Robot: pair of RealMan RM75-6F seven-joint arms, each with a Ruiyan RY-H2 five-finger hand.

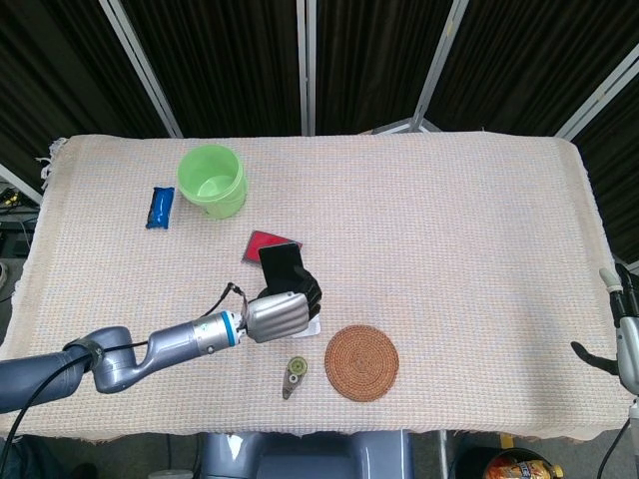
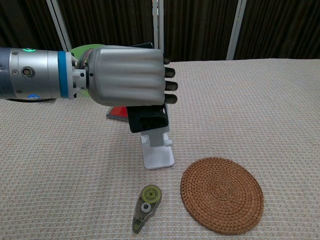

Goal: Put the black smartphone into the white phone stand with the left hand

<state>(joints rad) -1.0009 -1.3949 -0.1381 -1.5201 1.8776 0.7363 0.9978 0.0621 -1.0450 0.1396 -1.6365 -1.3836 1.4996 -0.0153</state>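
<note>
My left hand (image 2: 127, 76) (image 1: 278, 312) grips the black smartphone (image 2: 146, 120) (image 1: 283, 268) and holds it upright right over the white phone stand (image 2: 158, 152). The phone's lower edge hangs in front of the stand's back plate, just above its lip; whether it touches the stand I cannot tell. In the head view the hand hides nearly all of the stand. My right hand (image 1: 626, 344) shows only at the far right edge of the head view, off the table, fingers apart and holding nothing.
A round woven coaster (image 2: 221, 194) (image 1: 361, 362) lies right of the stand, a small tape dispenser (image 2: 145, 206) (image 1: 295, 376) in front of it. A red flat case (image 1: 262, 243) lies behind the stand. A green bucket (image 1: 212, 181) and a blue packet (image 1: 160, 207) stand at the back left.
</note>
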